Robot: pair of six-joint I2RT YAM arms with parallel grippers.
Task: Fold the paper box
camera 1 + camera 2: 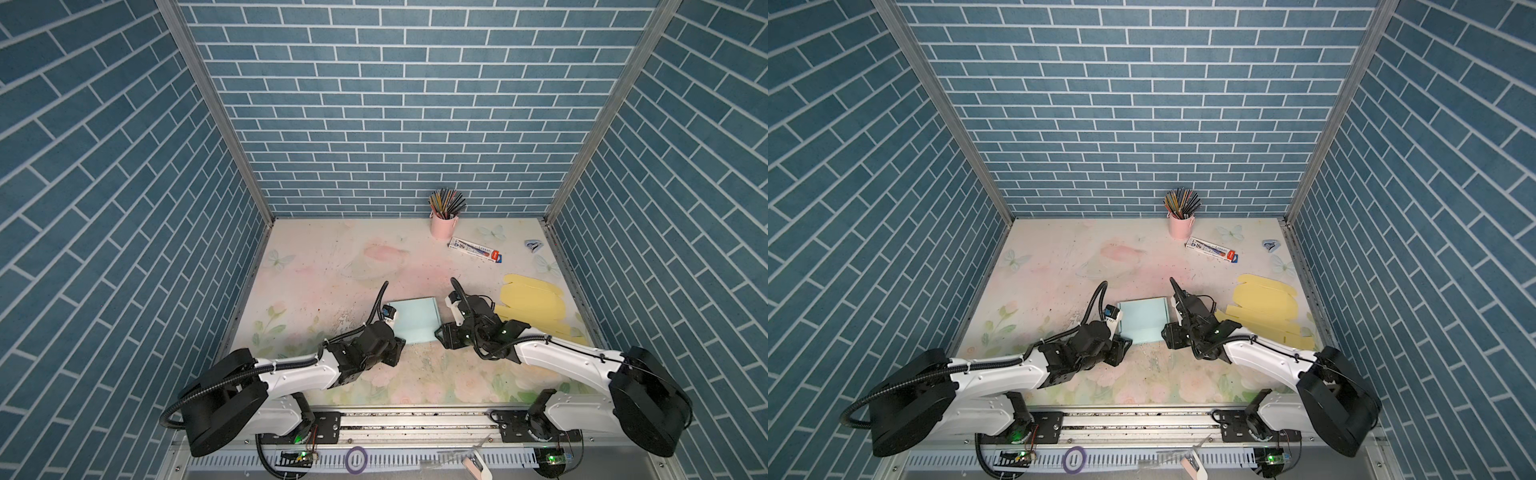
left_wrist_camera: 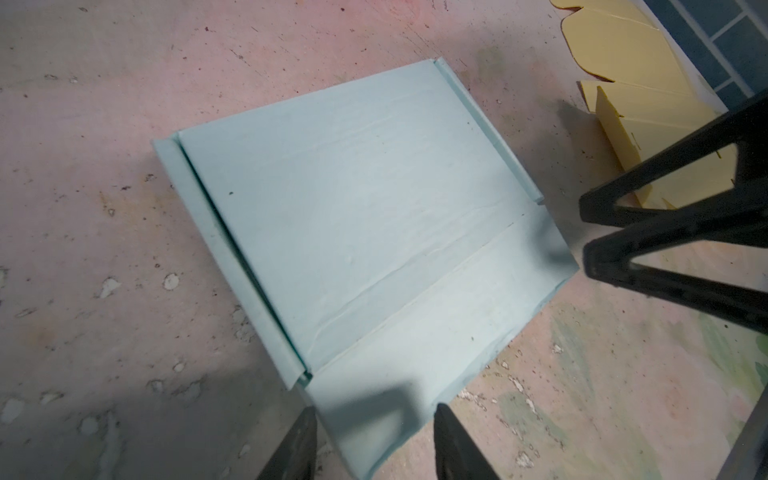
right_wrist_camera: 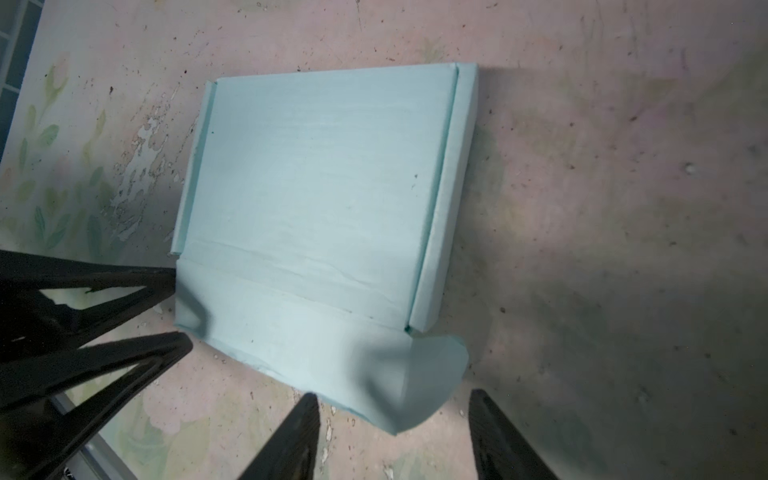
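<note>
- The fingers [image 2: 295,449] of the left gripper [image 2: 376,415] stand about half apart and clamp nothing. The near-left corner of the paper box [image 2: 353,216] lies in the gap between them.
- The fingers [image 3: 291,444] of the right gripper [image 3: 395,397] are also partly spread, with no firm hold on anything. The box's near-right corner, curled upward, sits between them; whether it touches either finger cannot be told.
- Both corners belong to the front flap [image 3: 299,345], which reaches out from the box toward the robot and is creased and wrinkled.
- The light blue box rests flat near the middle of the table [image 1: 324,266], between the two grippers in both top views.
- Its two side walls [image 2: 232,257] are folded up along the left and right edges.
- A yellow cardboard sheet [image 1: 532,307] lies flat to the right, apart from the box.
</note>
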